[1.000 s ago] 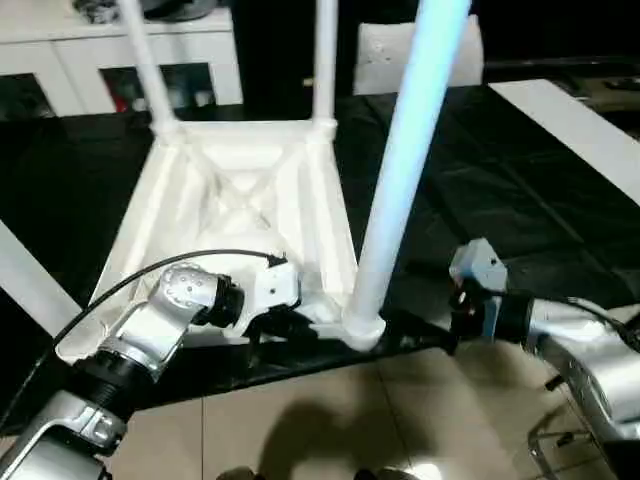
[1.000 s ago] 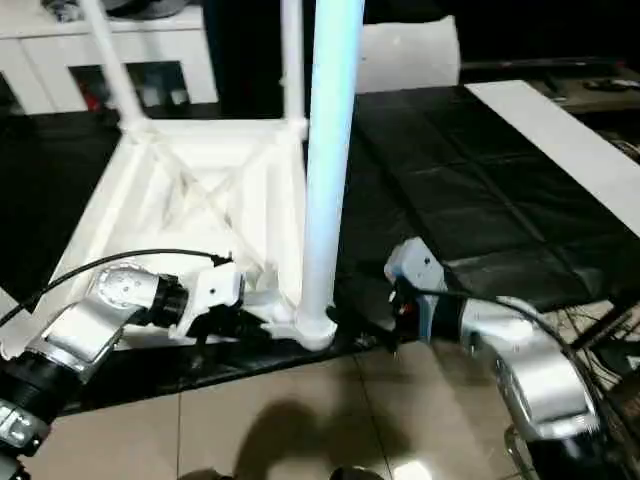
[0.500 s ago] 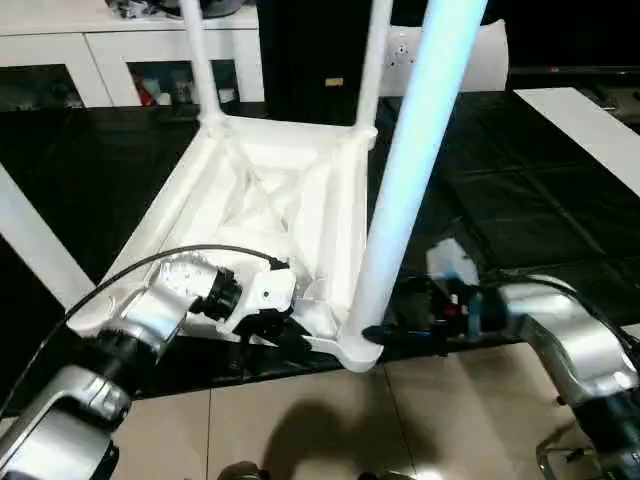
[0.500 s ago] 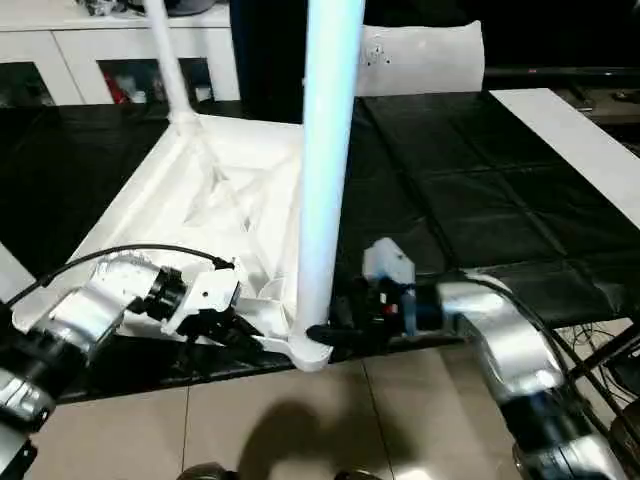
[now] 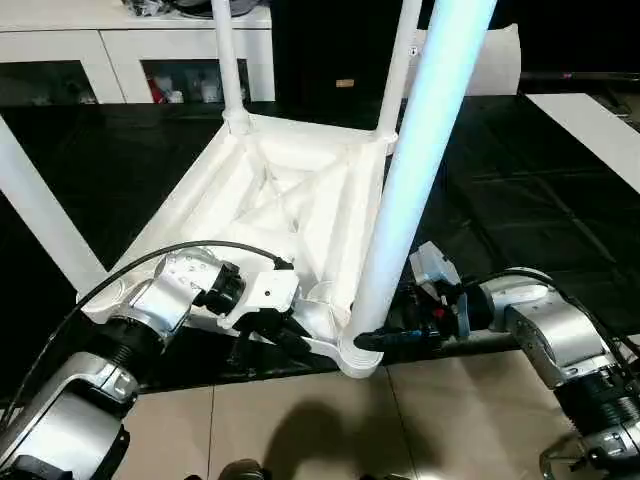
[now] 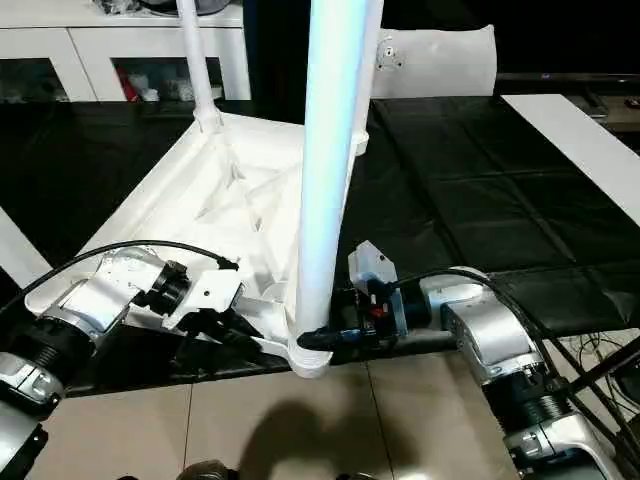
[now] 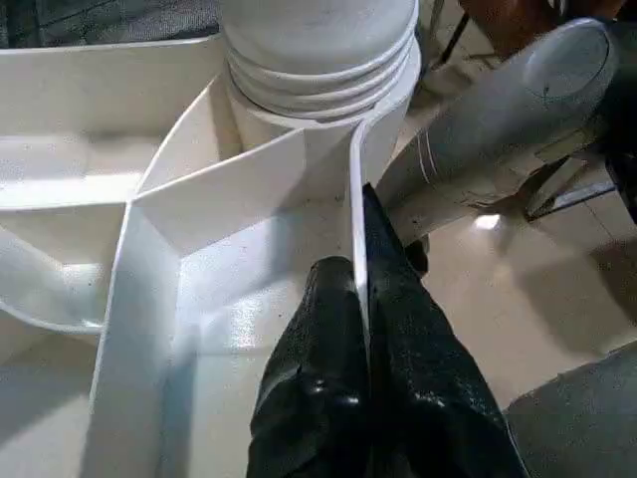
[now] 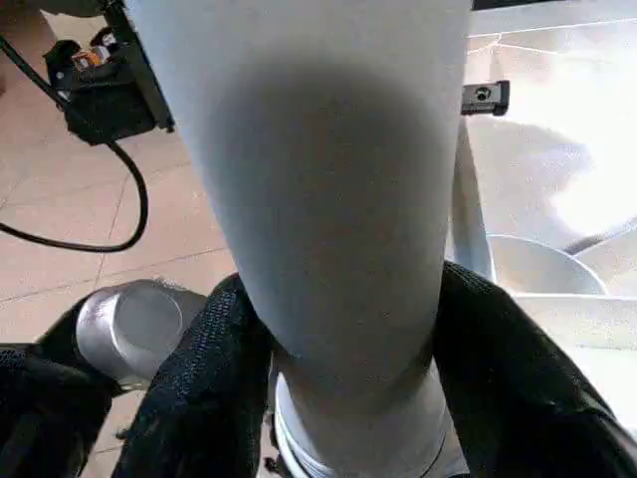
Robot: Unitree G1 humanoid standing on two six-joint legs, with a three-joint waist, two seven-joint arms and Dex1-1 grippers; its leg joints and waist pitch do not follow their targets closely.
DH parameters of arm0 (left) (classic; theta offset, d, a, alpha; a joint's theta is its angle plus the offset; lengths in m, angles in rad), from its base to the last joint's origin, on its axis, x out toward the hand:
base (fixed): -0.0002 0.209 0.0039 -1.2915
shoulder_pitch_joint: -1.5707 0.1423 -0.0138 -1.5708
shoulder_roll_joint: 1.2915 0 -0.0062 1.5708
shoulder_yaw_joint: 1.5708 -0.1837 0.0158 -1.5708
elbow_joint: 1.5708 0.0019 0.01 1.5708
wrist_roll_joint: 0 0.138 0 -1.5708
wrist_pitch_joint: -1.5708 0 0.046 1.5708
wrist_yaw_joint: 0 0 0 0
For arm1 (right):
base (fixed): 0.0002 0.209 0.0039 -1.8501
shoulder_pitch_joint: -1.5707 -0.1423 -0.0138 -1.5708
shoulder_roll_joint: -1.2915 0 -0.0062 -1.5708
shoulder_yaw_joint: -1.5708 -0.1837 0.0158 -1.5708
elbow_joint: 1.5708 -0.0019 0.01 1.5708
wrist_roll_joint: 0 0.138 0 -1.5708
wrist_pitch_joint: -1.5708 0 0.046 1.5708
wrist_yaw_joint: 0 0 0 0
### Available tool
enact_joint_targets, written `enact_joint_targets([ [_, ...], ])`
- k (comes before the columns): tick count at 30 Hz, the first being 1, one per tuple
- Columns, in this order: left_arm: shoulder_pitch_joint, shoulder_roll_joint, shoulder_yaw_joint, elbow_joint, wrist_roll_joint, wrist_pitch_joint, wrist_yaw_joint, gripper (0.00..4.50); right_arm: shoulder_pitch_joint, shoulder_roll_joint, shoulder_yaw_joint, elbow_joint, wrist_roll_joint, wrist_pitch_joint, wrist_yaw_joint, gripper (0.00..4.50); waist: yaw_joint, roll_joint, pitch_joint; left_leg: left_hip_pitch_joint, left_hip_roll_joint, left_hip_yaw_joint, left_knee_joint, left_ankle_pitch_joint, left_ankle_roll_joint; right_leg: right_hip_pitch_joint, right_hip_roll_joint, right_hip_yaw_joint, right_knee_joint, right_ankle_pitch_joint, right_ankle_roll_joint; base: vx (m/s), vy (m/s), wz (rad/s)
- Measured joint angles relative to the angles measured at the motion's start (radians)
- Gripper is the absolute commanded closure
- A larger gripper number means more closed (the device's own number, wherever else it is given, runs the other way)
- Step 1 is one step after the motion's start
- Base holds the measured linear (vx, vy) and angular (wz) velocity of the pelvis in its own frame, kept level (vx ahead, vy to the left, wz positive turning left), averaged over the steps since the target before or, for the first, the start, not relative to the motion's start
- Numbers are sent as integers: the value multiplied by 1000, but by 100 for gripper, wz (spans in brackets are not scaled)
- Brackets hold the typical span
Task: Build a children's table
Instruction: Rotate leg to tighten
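Observation:
The white table top (image 5: 290, 200) lies upside down on the black surface, ribbed underside up. Two legs (image 5: 228, 60) (image 5: 403, 50) stand in the far corner sockets. A thick leg (image 5: 410, 180) rises from the near right socket. Another white leg (image 5: 45, 215) slants up at the near left. My left gripper (image 5: 290, 340) is shut on the top's thin front wall beside that socket, its fingers (image 7: 333, 329) pinching the wall. My right gripper (image 5: 375, 340) is shut on the near right leg's base, with black fingers (image 8: 214, 388) on both sides of it.
The near right socket sits at the black surface's front edge, above tiled floor (image 5: 300, 430). A white cabinet with glass doors (image 5: 120, 60) stands behind. A flat white board (image 5: 590, 130) lies at the right. A black cable (image 5: 150, 262) loops over my left forearm.
My right gripper has moved left from beside the table to the near right leg's base and closed around it. The left gripper stays on the front wall. The camera has shifted.

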State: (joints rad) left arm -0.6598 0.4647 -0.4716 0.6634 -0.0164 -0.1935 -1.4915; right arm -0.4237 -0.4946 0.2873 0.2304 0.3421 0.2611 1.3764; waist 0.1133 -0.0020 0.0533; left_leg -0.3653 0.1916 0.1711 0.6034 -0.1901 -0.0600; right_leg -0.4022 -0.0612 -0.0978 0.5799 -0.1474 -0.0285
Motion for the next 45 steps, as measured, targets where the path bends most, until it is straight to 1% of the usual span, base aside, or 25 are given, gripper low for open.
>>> enact_joint_targets([
  [3,-3,-5,5,12,0,1,-3,450,1,4,-5,-1,3,18,-4,252,0,0,0,0,0,0,0,0,0,0,0,0,0,0,0,0,0,0],
  [6,-10,-18,13,24,13,23,35,450,38,40,-38,-27,8,46,-83,252,0,0,0,2,0,0,0,1,0,2,0,0,0,0,0,0,0,0],
  [9,-21,-27,23,37,40,55,87,450,50,65,-59,-31,1,62,-177,252,-13,0,0,9,0,1,0,2,-1,7,0,1,-1,0,0,0,0,0],
  [12,-20,-60,46,45,50,130,173,450,68,103,-93,-36,-36,66,-297,252,-32,0,0,17,-1,1,0,2,-1,14,-1,0,-3,-1,1,0,0,0],
  [15,-22,-128,97,70,55,226,329,450,65,202,-165,-26,-84,119,-524,255,-73,4,1,18,-2,1,1,2,-1,16,-4,-5,-8,-1,1,0,0,0],
  [16,-25,-156,111,79,56,249,387,450,55,235,-185,-19,-102,132,-609,255,-88,7,1,17,-2,0,2,2,-1,16,-6,-11,-10,-1,1,0,0,0],
  [18,-34,-201,131,92,65,288,485,450,22,291,-209,14,-131,154,-745,255,-109,10,0,17,-1,-2,1,2,0,18,-16,-28,-18,-1,1,0,0,0],
  [19,-45,-230,146,107,76,312,557,450,-14,342,-224,50,-158,162,-847,255,-123,13,1,16,-1,-4,1,2,0,19,-16,-31,-21,-1,1,0,0,0],
  [20,-50,-246,152,109,84,328,597,450,-33,368,-229,69,-173,163,-910,255,-133,14,1,15,-1,-5,1,2,0,19,-18,-35,-24,-1,1,0,0,0],
  [21,-53,-258,154,109,89,339,626,450,-47,385,-232,83,-183,162,-952,255,-139,15,2,15,-1,-5,1,2,0,19,-19,-38,-26,-1,1,0,0,0],
  [24,-55,-274,162,106,102,356,685,450,-78,433,-232,115,-226,151,-1054,255,-151,16,1,15,-3,-5,0,0,2,21,-30,-55,-27,-1,1,0,0,0],
  [25,-55,-275,164,103,104,360,693,450,-83,445,-232,124,-236,145,-1074,255,-154,16,1,14,-4,-5,-1,0,3,21,-31,-55,-28,-1,1,0,0,0],
  [26,-55,-276,166,98,107,364,696,450,-83,451,-235,124,-239,141,-1080,255,-155,16,1,14,-4,-5,-1,-1,3,21,-31,-55,-28,-1,1,0,0,0],
  [27,-54,-277,168,95,109,367,698,450,-83,458,-240,124,-241,139,-1087,199,-155,16,1,13,-4,-5,-2,-1,4,21,-31,-54,-28,-1,1,0,0,0],
  [28,-54,-278,170,91,110,371,698,450,-83,459,-243,123,-241,136,-1087,199,-155,16,1,12,-4,-5,-2,-2,5,21,-31,-54,-27,-1,1,0,0,0],
  [30,-51,-278,169,79,113,374,698,450,-77,464,-245,116,-237,128,-1087,179,-154,16,1,11,-4,-5,-3,-2,5,19,-31,-53,-26,0,1,0,0,0],
  [32,-50,-278,167,70,116,374,690,450,-57,460,-250,94,-225,121,-1075,157,-147,16,1,10,-4,-5,-4,-3,5,18,-31,-53,-24,1,1,0,0,0],
  [34,-49,-274,161,62,116,365,662,450,-23,432,-250,60,-212,99,-1021,144,-134,15,1,10,-4,-5,-5,-3,5,16,-31,-52,-20,2,1,0,0,0],
  [36,-45,-261,155,59,116,338,625,450,6,402,-248,40,-192,76,-952,129,-126,15,1,10,-4,-4,-9,-3,5,14,-31,-52,-18,2,0,0,0,0],
  [38,-39,-233,144,57,111,277,561,450,39,342,-235,10,-172,49,-846,107,-114,15,1,6,-3,-4,-12,-3,5,11,-30,-52,-16,2,0,0,0,0],
  [39,-34,-225,143,56,109,256,539,450,43,324,-227,7,-165,41,-812,107,-108,16,1,4,-2,-3,-13,-2,6,9,-30,-52,-14,2,0,0,0,0],
  [41,-30,-200,136,52,106,204,488,450,44,275,-210,0,-158,29,-737,80,-99,16,1,-3,-2,-3,-11,1,10,-1,-30,-51,-5,0,-6,0,0,0],
  [42,-24,-188,133,51,100,180,455,450,51,246,-198,-10,-149,24,-687,80,-91,16,1,-3,-3,-3,-11,1,11,-3,-31,-51,-3,-1,-8,0,0,0],
  [43,-16,-170,130,47,89,152,404,450,62,213,-185,-27,-137,19,-620,80,-77,16,1,-2,-2,-3,-11,1,11,-3,-30,-51,-2,-2,-8,0,0,0],
  [45,-9,-155,126,46,80,126,342,450,66,187,-169,-33,-122,14,-548,80,-64,16,1,-1,-1,-2,-11,1,11,-2,-31,-51,-2,-3,-8,0,0,0],
])
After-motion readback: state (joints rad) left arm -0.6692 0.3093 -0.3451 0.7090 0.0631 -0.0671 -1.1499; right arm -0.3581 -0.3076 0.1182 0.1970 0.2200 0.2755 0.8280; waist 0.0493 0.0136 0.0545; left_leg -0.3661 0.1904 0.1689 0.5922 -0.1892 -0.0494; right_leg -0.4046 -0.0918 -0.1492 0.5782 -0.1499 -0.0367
